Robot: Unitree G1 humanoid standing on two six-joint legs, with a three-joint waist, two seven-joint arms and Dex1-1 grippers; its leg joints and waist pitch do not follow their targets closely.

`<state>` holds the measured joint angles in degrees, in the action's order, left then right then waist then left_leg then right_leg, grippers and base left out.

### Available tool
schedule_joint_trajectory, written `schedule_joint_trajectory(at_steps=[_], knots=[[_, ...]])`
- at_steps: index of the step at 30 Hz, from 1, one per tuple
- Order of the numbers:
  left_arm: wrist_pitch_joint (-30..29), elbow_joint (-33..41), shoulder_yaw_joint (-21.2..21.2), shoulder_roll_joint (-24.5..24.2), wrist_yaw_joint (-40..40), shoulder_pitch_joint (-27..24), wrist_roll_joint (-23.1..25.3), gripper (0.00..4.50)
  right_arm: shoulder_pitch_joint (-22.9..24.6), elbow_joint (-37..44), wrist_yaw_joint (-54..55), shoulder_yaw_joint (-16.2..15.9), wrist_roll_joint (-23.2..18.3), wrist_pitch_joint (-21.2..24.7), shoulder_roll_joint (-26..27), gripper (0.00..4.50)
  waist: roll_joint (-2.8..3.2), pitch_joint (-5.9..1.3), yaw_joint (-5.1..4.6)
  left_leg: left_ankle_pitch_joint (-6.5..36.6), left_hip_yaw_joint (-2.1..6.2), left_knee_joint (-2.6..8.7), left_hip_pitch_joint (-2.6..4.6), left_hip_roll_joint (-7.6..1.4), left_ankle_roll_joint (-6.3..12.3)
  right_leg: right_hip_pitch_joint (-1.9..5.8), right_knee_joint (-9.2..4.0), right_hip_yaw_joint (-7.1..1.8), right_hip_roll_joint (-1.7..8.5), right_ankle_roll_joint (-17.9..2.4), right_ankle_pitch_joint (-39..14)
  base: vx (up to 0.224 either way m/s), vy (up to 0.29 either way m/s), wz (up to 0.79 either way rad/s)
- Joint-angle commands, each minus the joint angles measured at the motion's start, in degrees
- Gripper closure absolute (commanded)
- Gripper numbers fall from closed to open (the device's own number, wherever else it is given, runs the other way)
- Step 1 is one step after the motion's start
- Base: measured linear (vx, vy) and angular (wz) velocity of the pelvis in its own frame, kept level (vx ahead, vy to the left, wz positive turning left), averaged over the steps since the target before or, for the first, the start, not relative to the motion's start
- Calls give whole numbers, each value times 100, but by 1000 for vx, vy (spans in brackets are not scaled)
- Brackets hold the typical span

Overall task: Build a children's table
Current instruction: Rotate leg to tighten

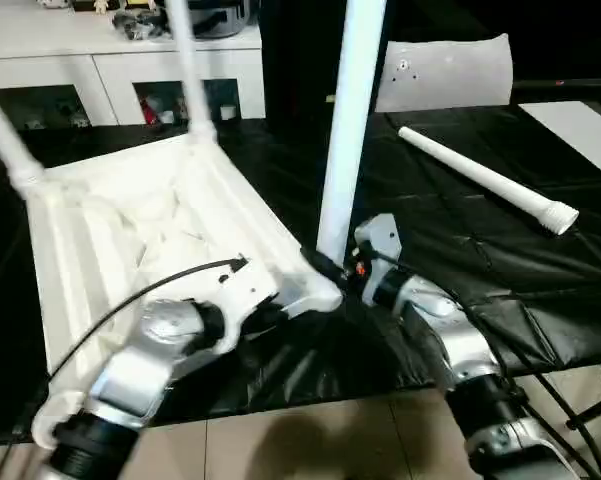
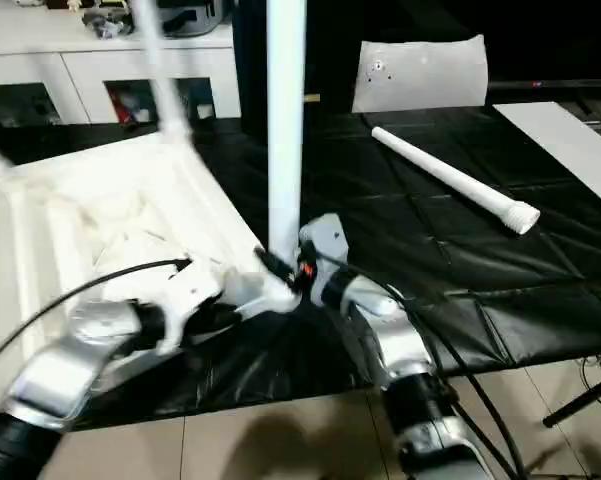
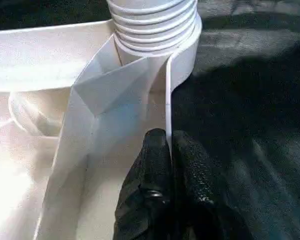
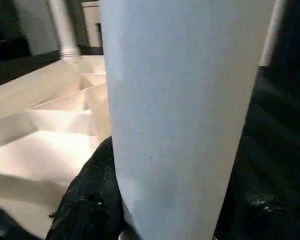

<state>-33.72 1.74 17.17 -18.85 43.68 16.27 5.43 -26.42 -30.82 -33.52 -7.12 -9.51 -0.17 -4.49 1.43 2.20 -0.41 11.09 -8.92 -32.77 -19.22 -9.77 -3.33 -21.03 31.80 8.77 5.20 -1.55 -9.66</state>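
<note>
The children's table (image 1: 130,230) lies upside down on the black-covered work table, ribbed underside up. Two legs (image 1: 185,60) stand in its far corners. A third leg (image 1: 350,120) stands upright in the near right corner socket (image 3: 154,25), its threaded end partly showing. My right gripper (image 1: 335,270) is shut on this leg just above the socket, with a black finger (image 4: 90,200) on each side. My left gripper (image 3: 168,142) is shut on the thin rim wall of the tabletop right beside that socket. A fourth leg (image 1: 485,178) lies loose on the black cover to the right.
A white cabinet (image 1: 100,60) with cluttered shelves stands behind the work table. A white sheet (image 1: 445,70) leans at the back and a white board (image 1: 580,125) lies at the far right. The work table's front edge meets tiled floor (image 1: 310,440) just below my forearms.
</note>
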Motion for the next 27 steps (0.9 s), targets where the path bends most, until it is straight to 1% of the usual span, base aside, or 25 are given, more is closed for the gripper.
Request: schedule_joint_trajectory(at_steps=[1,2,5,7,8,9,11,13,15,16,17,18,19,20,21,22,23,24,25,26,27], knots=[[49,130,114,113,-45,194,-45,450,185,-598,214,-86,200,309,55,260,32,-174,46,2811,224,450,-25,-323,73,76,-588,-354,490,-254,-3578,0,0,0],[66,69,100,88,-44,245,-54,450,202,-617,227,-97,217,291,81,260,52,-166,42,2823,223,455,-35,-323,76,74,-587,-356,485,-265,-3550,0,0,0],[30,33,110,20,-15,302,-73,450,224,-651,265,-77,191,325,137,260,40,-159,33,2945,233,464,-32,-326,65,75,-596,-345,482,-245,-3604,0,0,0],[-27,-7,139,-69,111,332,-95,450,210,-724,300,-107,230,336,164,260,67,-150,26,3050,243,467,-23,-324,29,65,-601,-342,483,-235,-3650,0,0,0],[-62,-31,152,-112,180,345,-101,450,190,-777,334,-125,262,343,177,260,61,-143,18,3074,240,472,-26,-323,32,64,-611,-337,479,-220,-3691,0,0,0],[-141,-66,192,-184,272,356,-85,450,152,-867,411,-110,283,356,201,260,73,-139,12,3146,248,469,-8,-319,8,54,-622,-329,483,-195,-3769,0,0,0],[-183,-92,221,-228,315,364,-53,450,120,-936,458,-76,278,363,224,260,79,-114,-29,3323,281,475,-15,-316,-30,60,-638,-289,490,-132,-3958,0,0,0],[-254,-164,280,-320,387,393,0,450,46,-1073,528,0,255,352,268,260,81,-104,-90,3483,289,435,36,-286,-55,18,-697,-246,497,-30,-4236,0,0,0],[-225,-254,296,-397,446,440,11,450,-14,-1145,564,21,260,332,281,260,93,-101,-113,3561,307,432,44,-279,-56,20,-717,-212,490,28,-4333,0,0,0],[-179,-290,296,-420,484,461,0,450,-36,-1166,580,27,261,327,286,260,101,-87,-133,3648,324,437,44,-283,-73,27,-738,-175,488,66,-4379,0,0,0],[-129,-333,292,-434,501,491,-17,450,-56,-1192,567,55,237,339,303,260,111,-85,-138,3695,333,439,52,-287,-83,32,-741,-158,488,76,-4374,0,0,0],[-129,-333,292,-434,501,491,-17,450,-56,-1192,567,55,237,339,303,260,133,-80,-162,3782,346,440,65,-296,-91,47,-766,-108,489,81,-4316,0,0,0],[-32,-383,308,-464,534,534,-28,450,-77,-1213,561,74,226,330,315,225,142,-84,-173,3817,371,468,22,-315,-109,108,-743,-83,498,87,-4193,0,0,0],[114,-454,298,-476,556,585,-60,450,-101,-1241,527,95,205,316,328,225,142,-88,-163,3799,386,483,-8,-319,-107,128,-722,-103,508,86,-4162,0,0,0],[116,-456,298,-477,556,586,-61,450,-102,-1243,527,96,206,314,329,202,144,-84,-153,3825,378,475,28,-313,-115,81,-744,-117,515,66,-4201,0,0,0],[135,-465,298,-480,561,596,-71,450,-111,-1260,521,100,209,302,332,185,136,-76,-155,3828,369,462,51,-301,-115,53,-767,-112,518,62,-4257,0,0,0],[125,-467,298,-482,569,601,-81,450,-121,-1283,501,110,199,305,332,185,132,-71,-159,3810,365,436,79,-285,-125,37,-796,-80,523,84,-4358,0,0,0],[112,-465,299,-492,576,605,-93,450,-130,-1303,490,109,207,284,328,184,201,-63,-163,3904,384,440,98,-296,-138,41,-797,-52,515,81,-4338,0,0,0],[106,-467,295,-496,578,605,-103,450,-122,-1296,471,119,193,288,324,171,162,-76,-166,3907,369,435,94,-300,-120,47,-794,-49,509,88,-4259,0,0,0],[119,-479,290,-501,579,609,-112,450,-105,-1273,444,120,186,282,314,155,184,-70,-150,3933,384,459,94,-312,-130,61,-778,-52,505,72,-4194,0,0,0],[144,-501,285,-503,580,614,-120,450,-92,-1257,429,119,192,263,305,143,185,-59,-158,3996,383,491,68,-324,-135,73,-751,-81,494,42,-4082,0,0,0]])
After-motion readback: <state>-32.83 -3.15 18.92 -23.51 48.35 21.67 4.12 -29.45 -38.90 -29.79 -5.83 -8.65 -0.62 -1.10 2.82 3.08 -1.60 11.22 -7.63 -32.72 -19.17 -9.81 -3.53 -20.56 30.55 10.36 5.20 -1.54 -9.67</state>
